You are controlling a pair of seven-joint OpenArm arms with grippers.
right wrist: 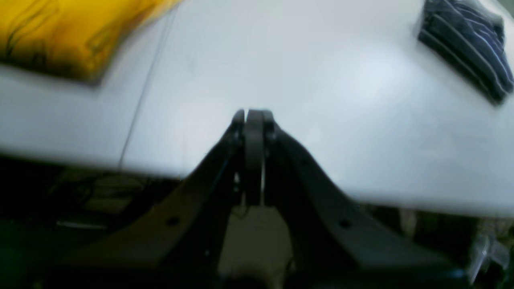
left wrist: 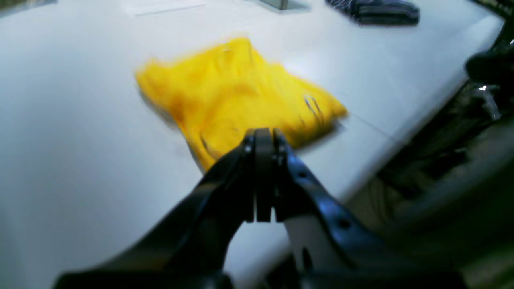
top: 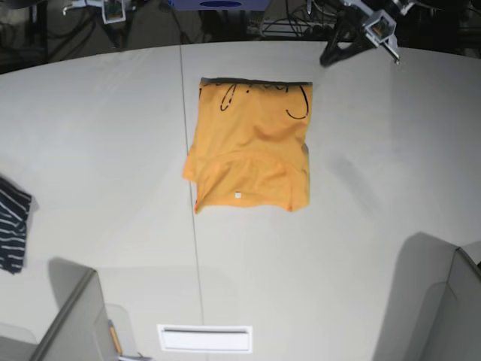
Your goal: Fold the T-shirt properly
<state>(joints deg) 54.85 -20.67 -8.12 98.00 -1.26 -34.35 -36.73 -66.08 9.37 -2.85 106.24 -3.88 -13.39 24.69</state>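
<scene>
The orange-yellow T-shirt (top: 252,147) lies folded into a rough rectangle in the middle of the white table (top: 391,173). Black line markings (top: 255,94) show along its far edge and a small white tag (top: 237,195) near its front edge. It looks blurred in the left wrist view (left wrist: 233,96) and shows at the top-left corner of the right wrist view (right wrist: 60,32). My left gripper (left wrist: 263,134) is shut and empty, above the table beside the shirt; in the base view (top: 329,57) it is at the far right. My right gripper (right wrist: 253,114) is shut and empty over the table edge, away from the shirt.
A small dark navy striped garment (top: 11,226) lies at the table's left edge; it also shows in the left wrist view (left wrist: 377,11) and the right wrist view (right wrist: 470,44). Grey partitions stand at the front left (top: 71,323) and front right (top: 443,301). A seam (top: 188,150) crosses the table.
</scene>
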